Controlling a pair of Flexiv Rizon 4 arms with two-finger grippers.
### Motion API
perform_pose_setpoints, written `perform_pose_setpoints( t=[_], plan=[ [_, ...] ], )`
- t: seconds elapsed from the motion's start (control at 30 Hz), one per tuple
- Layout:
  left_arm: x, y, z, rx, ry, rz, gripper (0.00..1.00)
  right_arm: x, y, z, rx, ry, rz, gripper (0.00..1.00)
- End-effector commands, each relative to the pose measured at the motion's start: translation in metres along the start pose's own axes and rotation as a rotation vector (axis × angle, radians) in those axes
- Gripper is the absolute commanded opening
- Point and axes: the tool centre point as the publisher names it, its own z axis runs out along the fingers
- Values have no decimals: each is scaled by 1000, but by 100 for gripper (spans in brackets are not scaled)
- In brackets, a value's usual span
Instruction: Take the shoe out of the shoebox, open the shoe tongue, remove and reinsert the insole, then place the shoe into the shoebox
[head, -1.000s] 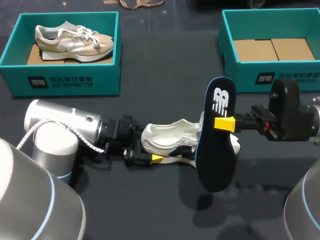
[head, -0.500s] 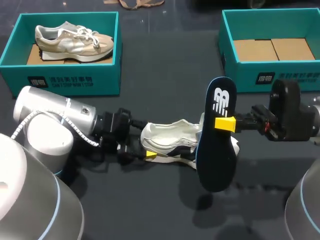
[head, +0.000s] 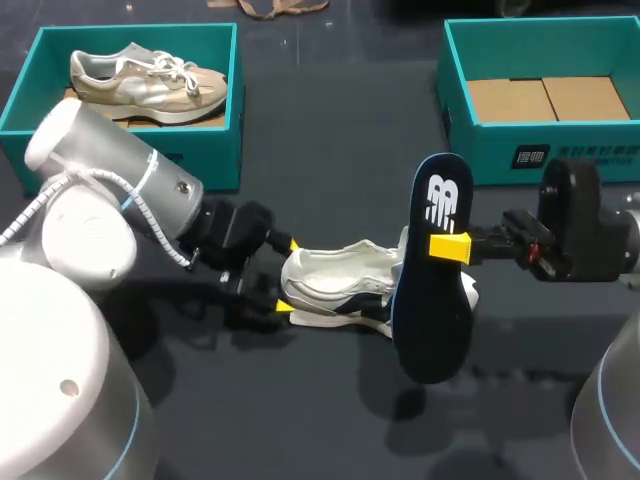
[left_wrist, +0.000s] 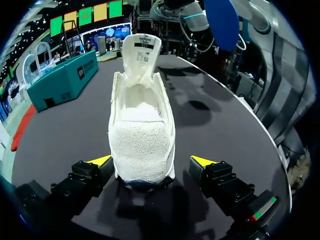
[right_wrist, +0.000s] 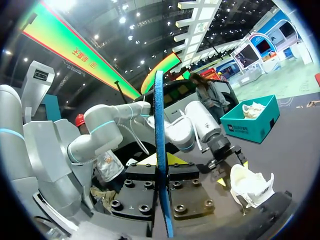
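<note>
A white low sneaker with dark trim (head: 335, 290) sits on the dark table (head: 330, 180), out of any box, its heel turned to the left arm and its toe towards the right arm. The left hand (head: 288, 275) is at that heel with its yellow-tipped fingers apart, one on each side; in the left wrist view the left hand (left_wrist: 151, 160) straddles the fuzzy white heel of the sneaker (left_wrist: 141, 135), one fingertip (left_wrist: 100, 160) close against it and the other standing off with a gap, so it does not grip the sneaker. The shoe tongue (left_wrist: 142, 50) stands raised at the far end of the opening. The right hand (head: 450, 247) is clamped on a dark blue foam insole (head: 432, 290), held clear of the table over the sneaker's toe with its printed face towards the head camera; the right wrist view shows the insole (right_wrist: 159, 110) edge-on between the pressed fingers of the right hand (right_wrist: 161, 160). An open teal shoebox with a brown cardboard floor (head: 560, 150) stands behind the right arm, and a second teal shoebox (head: 215, 150) at far left holds a beige and white sneaker (head: 150, 80)
</note>
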Motion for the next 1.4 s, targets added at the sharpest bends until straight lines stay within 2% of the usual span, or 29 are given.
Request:
perform_pose_setpoints(
  t=[0.03,0.23,0.53,0.63,0.9,1.03,1.27,1.4],
  plan=[
    [-2,-5,-2,-207,9,5,100,0,-1,1,-1,-2,0,0],
    [0,-7,-8,-226,5,-25,100,0,-1,1,-1,-2,0,0],
    [0,-15,-11,-454,-13,-75,100,0,-1,1,-1,-2,0,0],
    [-3,-14,-11,-503,-12,-75,100,0,-1,1,-1,-2,0,0],
    [-9,-11,-13,-586,-18,-72,100,0,-1,1,-1,-2,0,0],
    [-13,-11,-18,-600,-9,-78,100,0,-1,1,-1,-2,0,0],
    [-11,-45,-46,-591,26,-31,100,0,-1,1,-1,-2,0,0],
    [-17,-67,-51,-612,9,-4,100,0,-1,1,-1,-2,0,0]
  ],
)
